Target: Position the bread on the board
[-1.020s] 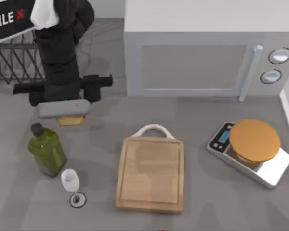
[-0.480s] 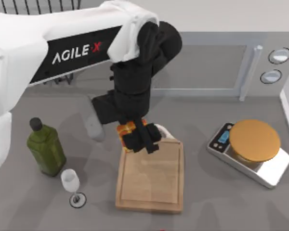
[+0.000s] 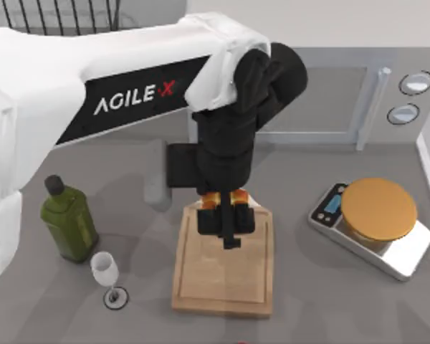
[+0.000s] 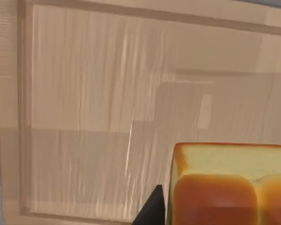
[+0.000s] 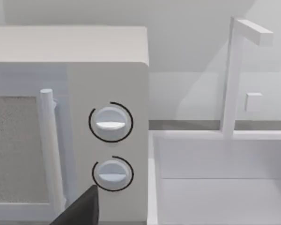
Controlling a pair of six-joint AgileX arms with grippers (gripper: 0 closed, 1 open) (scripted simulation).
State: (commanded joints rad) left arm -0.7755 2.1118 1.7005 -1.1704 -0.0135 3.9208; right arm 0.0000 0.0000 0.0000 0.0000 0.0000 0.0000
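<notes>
The bread (image 3: 212, 198), an orange-brown chunk with a paler side, hangs in my left gripper (image 3: 228, 223), which is shut on it. The gripper hovers over the handle end of the board (image 3: 222, 283), a light wooden rectangle with a grooved rim. In the left wrist view the bread (image 4: 229, 187) sits close above the board (image 4: 98, 93), and I cannot tell whether it touches the wood. A dark part of my right gripper (image 5: 79, 211) shows in the right wrist view, parked facing the microwave.
A green bottle (image 3: 69, 222) and a wine glass (image 3: 106, 276) stand left of the board. A silver scale (image 3: 376, 222) with a tan disc lies to the right. The microwave (image 3: 301, 93) is behind, a black rack (image 3: 57, 14) at back left, and a white sink (image 5: 225, 178) by the microwave.
My left arm has swung from the back left, above the bottle, to over the board's handle end, carrying the bread with it. Bottle, glass and scale have not moved.
</notes>
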